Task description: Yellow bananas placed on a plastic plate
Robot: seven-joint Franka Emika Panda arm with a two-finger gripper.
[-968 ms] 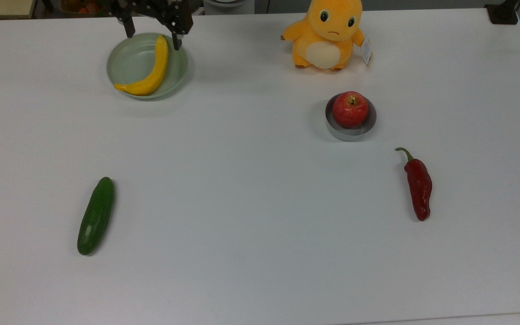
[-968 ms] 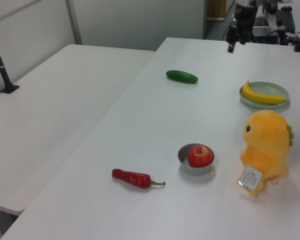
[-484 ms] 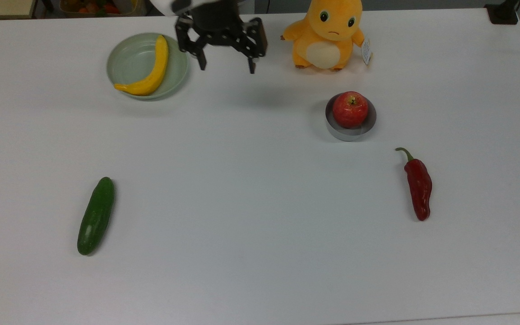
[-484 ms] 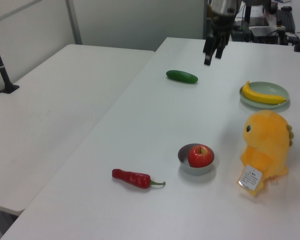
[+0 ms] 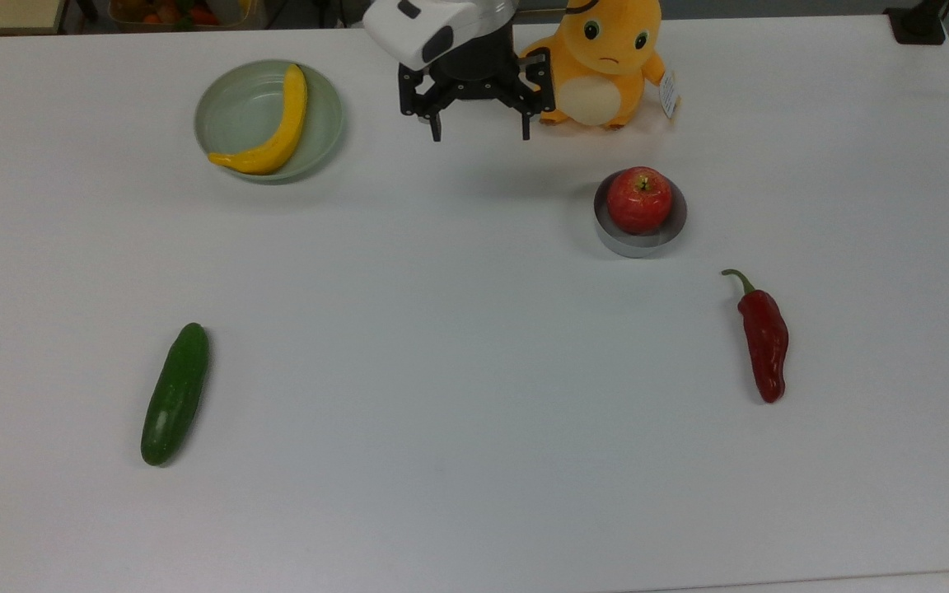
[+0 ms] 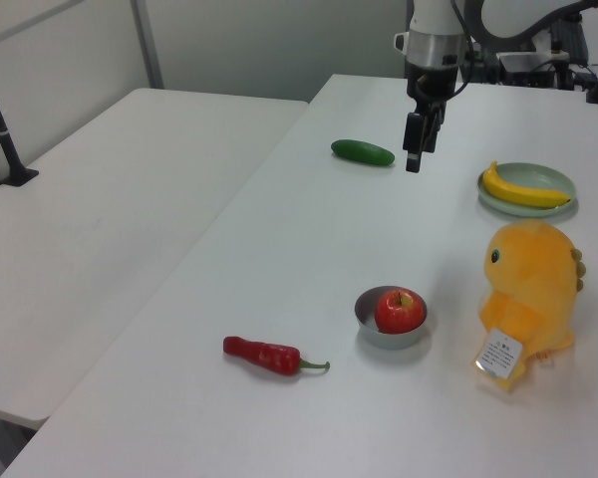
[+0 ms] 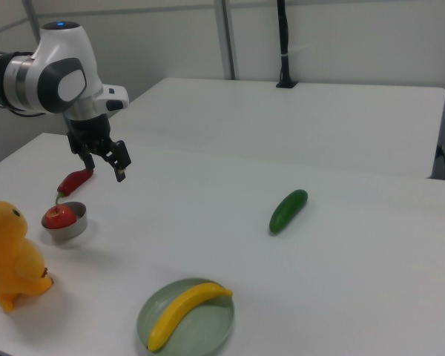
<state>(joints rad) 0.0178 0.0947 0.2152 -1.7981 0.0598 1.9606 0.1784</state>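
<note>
The curved yellow banana point(image 5: 273, 132) point(image 6: 523, 189) point(image 7: 185, 311) lies inside the pale green plastic plate point(image 5: 240, 107) point(image 6: 555, 173) point(image 7: 211, 335) near the table's far edge in the top view. My gripper point(image 5: 481, 132) point(image 6: 415, 159) point(image 7: 106, 169) hangs above the table to the top view's right of the plate, well apart from it and just left of the plush toy. Its fingers are spread open and point down with nothing between them.
An orange plush toy point(image 5: 598, 58) stands right beside the gripper. A red apple point(image 5: 639, 200) sits in a grey metal dish point(image 5: 638, 241). A red chili pepper point(image 5: 764, 338) lies at the top view's right, a dark green cucumber point(image 5: 175, 394) at its lower left.
The gripper has swung from above the plate toward the top view's right, ending next to the plush toy. The banana has stayed in the plate.
</note>
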